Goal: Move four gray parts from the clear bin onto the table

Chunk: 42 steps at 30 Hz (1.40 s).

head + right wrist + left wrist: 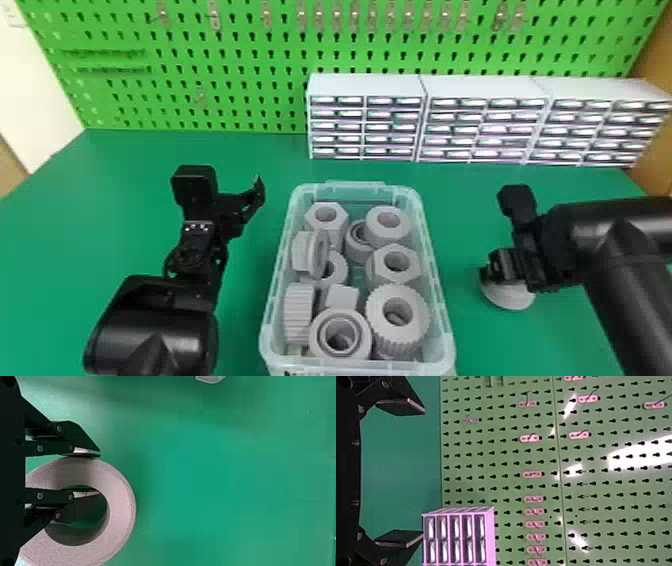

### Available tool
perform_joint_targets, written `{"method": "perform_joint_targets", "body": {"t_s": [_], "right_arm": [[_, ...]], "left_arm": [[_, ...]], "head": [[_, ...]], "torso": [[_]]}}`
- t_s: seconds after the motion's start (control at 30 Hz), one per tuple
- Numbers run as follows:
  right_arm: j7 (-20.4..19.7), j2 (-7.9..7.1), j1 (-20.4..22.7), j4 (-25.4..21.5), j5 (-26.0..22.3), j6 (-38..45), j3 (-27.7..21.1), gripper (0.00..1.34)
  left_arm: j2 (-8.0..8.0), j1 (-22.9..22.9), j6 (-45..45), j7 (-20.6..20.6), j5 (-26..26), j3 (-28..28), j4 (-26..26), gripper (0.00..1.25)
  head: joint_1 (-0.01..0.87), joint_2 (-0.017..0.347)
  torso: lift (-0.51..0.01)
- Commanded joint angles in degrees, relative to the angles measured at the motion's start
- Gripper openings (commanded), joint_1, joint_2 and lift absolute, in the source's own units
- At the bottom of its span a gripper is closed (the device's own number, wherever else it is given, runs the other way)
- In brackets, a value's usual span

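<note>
My right gripper (492, 274) is to the right of the clear bin (446, 320), holding a gray ring (511, 296). In the right wrist view the right gripper (99, 473) pinches the wall of that ring (121, 512), one finger inside its hole and the other against its outer side. Whether the ring touches the table cannot be told. My left gripper (245, 200) stands left of the bin; in the left wrist view the left gripper (423, 473) is open and holds nothing. Several gray parts, among them a ridged gear (376, 316) and a hex nut (411, 265), lie in the bin.
White drawer cabinets (367, 87) stand at the back right of the green table (140, 160), before a green pegboard (240, 75). The bin takes up the middle, between both arms. A pale corner (210, 379) shows at the right wrist view's edge.
</note>
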Motion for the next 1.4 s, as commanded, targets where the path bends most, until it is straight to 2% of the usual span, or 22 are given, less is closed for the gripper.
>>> {"method": "perform_joint_targets", "body": {"t_s": [0.0, 0.13, 0.2, 0.4, 0.47, 0.93, 1.13, 1.37], "right_arm": [[0.0, -0.01, 0.08, 0.14, -0.07, -0.09, 0.01, 0.29], [0.0, -0.01, 0.08, 0.14, -0.07, -0.09, 0.1, 0.3], [0.0, -0.01, 0.08, 0.14, -0.07, -0.17, 0.1, 0.35], [0.0, -0.1, 0.08, 0.23, -0.6, 0.09, 0.28, 0.72], [0.0, -0.1, 0.08, 0.23, -0.6, 0.09, 0.36, 0.8], [0.0, -0.1, 0.08, 0.58, -0.51, 0.0, 0.36, 0.79], [0.0, -0.18, -0.35, 0.4, -2.01, 0.79, 0.63, 0.79], [0.0, -0.1, -1.23, -4.08, -1.57, 3.96, 1.07, 0.79]], "left_arm": [[0.0, 0.09, 0.0, 0.09, 0.0, 0.0, 0.0, 1.07], [0.0, 0.09, 0.0, 0.09, 0.09, 0.0, 0.0, 1.07], [0.0, 0.09, 0.0, 0.09, 0.09, 0.0, 0.0, 1.07], [0.0, 0.17, 0.0, 0.09, 0.18, 0.0, 0.0, 1.07], [0.0, 0.17, 0.0, 0.09, 0.26, 0.0, 0.0, 1.07], [0.0, 0.17, 0.0, 0.17, 0.35, 0.09, 0.0, 1.07], [0.0, 0.52, 0.0, 0.17, 0.35, 0.35, 0.0, 1.07], [0.0, 0.7, 0.0, 0.17, 0.35, 0.53, 0.0, 1.07]], "head": [[0.693, 0.072], [0.693, 0.072], [0.693, 0.072], [0.693, 0.072], [0.693, 0.072], [0.693, 0.072], [0.693, 0.072], [0.693, 0.072]], "torso": [[-0.052], [-0.052], [-0.052], [-0.052], [-0.052], [-0.052], [-0.052], [-0.052]]}}
